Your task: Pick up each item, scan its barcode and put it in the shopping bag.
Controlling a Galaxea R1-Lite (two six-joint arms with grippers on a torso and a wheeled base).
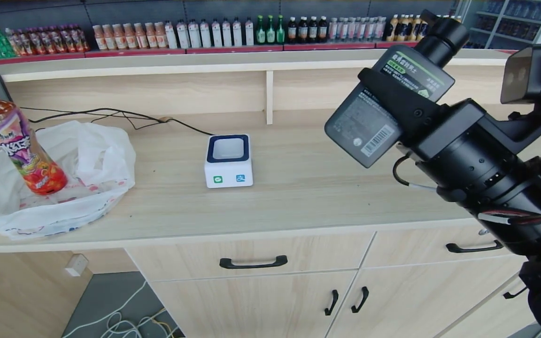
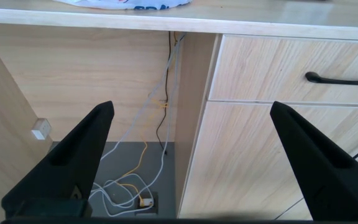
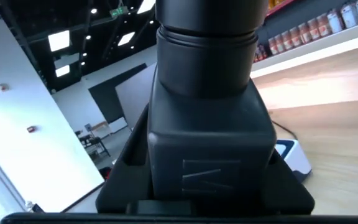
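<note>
A dark, squarish bottle (image 1: pixel 362 124) with a black cap is held raised at 2 o'clock in the head view. It is clamped between the jaws of the right gripper (image 1: pixel 395 94), and its barcode label is turned toward the camera. A white scanner (image 1: pixel 228 160) is seen at the centre of the wooden counter (image 1: pixel 308 188), well apart from the bottle. At 9 o'clock, a white shopping bag (image 1: pixel 96 155) is spread on the counter, with a purple-capped drink bottle (image 1: pixel 19 141) standing tilted in it. The left gripper (image 2: pixel 191 106) is seen below counter level, before the cabinet fronts (image 2: pixel 278 68), its jaws wide apart and nothing held.
</note>
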